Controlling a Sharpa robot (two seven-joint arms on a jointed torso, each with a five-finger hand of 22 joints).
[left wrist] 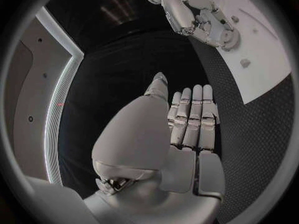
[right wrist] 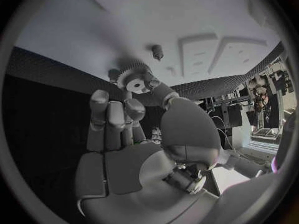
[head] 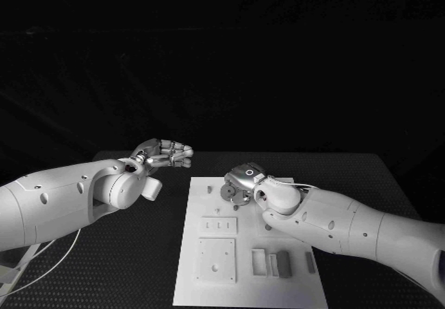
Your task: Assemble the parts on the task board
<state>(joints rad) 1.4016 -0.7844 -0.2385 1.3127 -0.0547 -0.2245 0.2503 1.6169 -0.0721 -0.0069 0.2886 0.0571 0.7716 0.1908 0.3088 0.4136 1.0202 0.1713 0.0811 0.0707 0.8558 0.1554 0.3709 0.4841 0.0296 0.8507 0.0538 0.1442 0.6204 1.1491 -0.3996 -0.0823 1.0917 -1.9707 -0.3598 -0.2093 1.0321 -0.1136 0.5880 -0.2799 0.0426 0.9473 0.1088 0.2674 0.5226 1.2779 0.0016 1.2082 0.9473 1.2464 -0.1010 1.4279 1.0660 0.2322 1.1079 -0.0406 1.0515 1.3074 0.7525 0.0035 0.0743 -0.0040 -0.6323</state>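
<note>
Black matting surrounds the task board [head: 213,212], where the right hand [right wrist: 127,114] pinches a gear [right wrist: 132,78] above a peg [right wrist: 157,51] — a tilt could jam it — while the left hand [left wrist: 187,119] idles, fingers flat together.

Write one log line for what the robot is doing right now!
right hand: pinches gear over task board | left hand: flat, holds nothing, off board | stage: placing gear

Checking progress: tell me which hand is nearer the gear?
Right. The right hand pinches the gear over the task board; the left hand hovers off the board, fingers straight, holding nothing.
</note>
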